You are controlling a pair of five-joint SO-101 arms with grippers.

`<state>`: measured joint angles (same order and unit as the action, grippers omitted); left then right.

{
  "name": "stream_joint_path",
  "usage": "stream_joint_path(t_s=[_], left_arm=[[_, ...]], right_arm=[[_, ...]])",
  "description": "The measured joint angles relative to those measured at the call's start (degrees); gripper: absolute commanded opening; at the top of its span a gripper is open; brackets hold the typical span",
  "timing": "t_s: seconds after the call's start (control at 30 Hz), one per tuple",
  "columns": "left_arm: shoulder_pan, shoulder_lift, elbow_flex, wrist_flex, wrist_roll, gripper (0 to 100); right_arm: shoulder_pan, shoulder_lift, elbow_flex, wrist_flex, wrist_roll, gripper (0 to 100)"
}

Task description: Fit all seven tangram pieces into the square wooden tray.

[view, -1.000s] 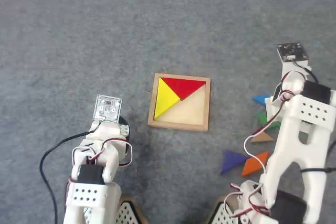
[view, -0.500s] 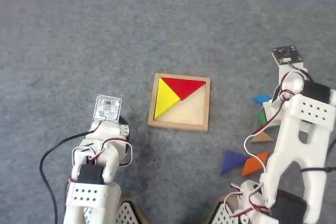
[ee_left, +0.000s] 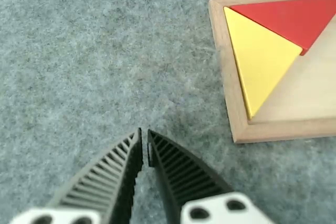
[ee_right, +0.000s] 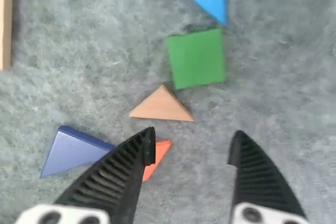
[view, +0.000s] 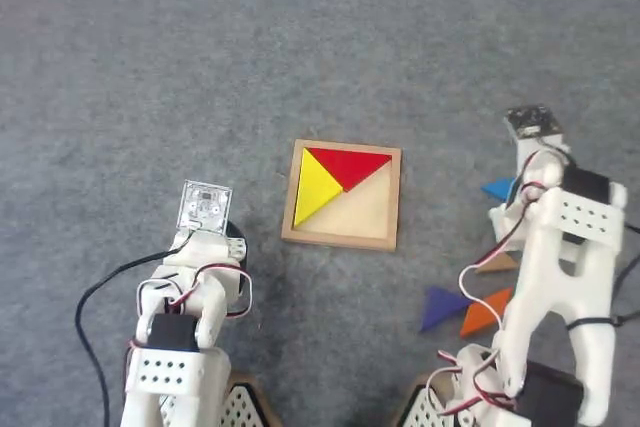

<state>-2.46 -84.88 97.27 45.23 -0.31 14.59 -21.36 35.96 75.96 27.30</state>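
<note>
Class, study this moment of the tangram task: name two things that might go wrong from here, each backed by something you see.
1. The open right gripper hangs over crowded loose pieces; closing on the tan triangle may nudge the orange piece close by.
2. The red triangle and yellow triangle already fill half the tray; a piece lowered askew might ride up on their edges.

Right end effector (ee_right: 193,132) nearer the wooden tray (view: 343,239)
</note>
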Motion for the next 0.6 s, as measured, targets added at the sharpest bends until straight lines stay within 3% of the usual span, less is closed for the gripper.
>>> stream_joint_path(t_s=[0.37,0.6], left_arm=[[0.00,0.00,0.00,0.00,0.00,2],[0.00,0.00,0.00,0.00,0.00,2]], right_arm=[[-11.87,0.00,6.24,-0.70,-3.08,28.9],[-10.02,0.97,7.12,-5.27,-7.65,28.9]])
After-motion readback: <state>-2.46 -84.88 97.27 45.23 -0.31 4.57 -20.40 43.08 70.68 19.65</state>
